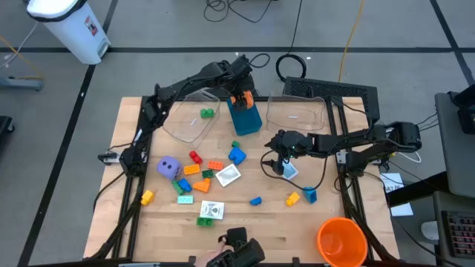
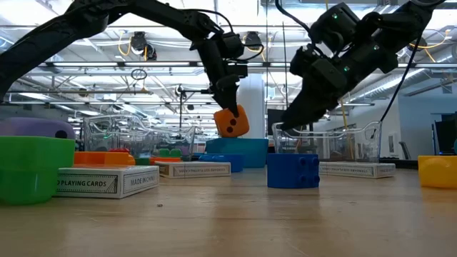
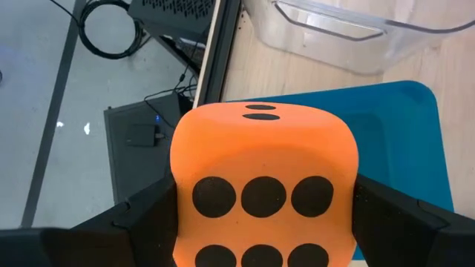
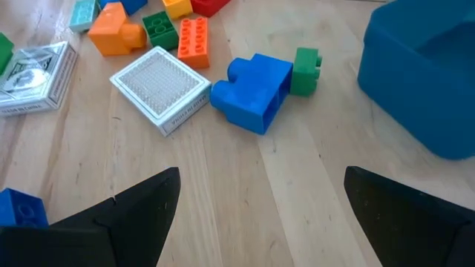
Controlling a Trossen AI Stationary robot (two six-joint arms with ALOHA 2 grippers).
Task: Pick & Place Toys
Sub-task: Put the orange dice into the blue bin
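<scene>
Left gripper (image 1: pixel 242 97) holds the orange die (image 2: pixel 231 121) between wide-set jaws above the blue box (image 1: pixel 246 117) near the table's far edge. Right gripper (image 1: pixel 278 160) hangs wide open, empty, over mid-table. One green brick (image 1: pixel 206 113) apparently lies in a clear tub (image 1: pixel 190 117); most bricks (image 1: pixel 236 154) and cards (image 1: pixel 228 175) remain scattered.

The die (image 3: pixel 263 185) over the blue box (image 1: pixel 246 119) at the table's far edge is orange with black dots. Mid-table lie a purple dotted die (image 1: pixel 168 167), a blue brick (image 4: pixel 251 93) touching a small green one (image 4: pixel 305 61), an orange brick (image 4: pixel 193 38) and a white card box with a grey hatched face (image 4: pixel 159 85). The cup (image 1: pixel 341 241) at the near right corner is orange.
</scene>
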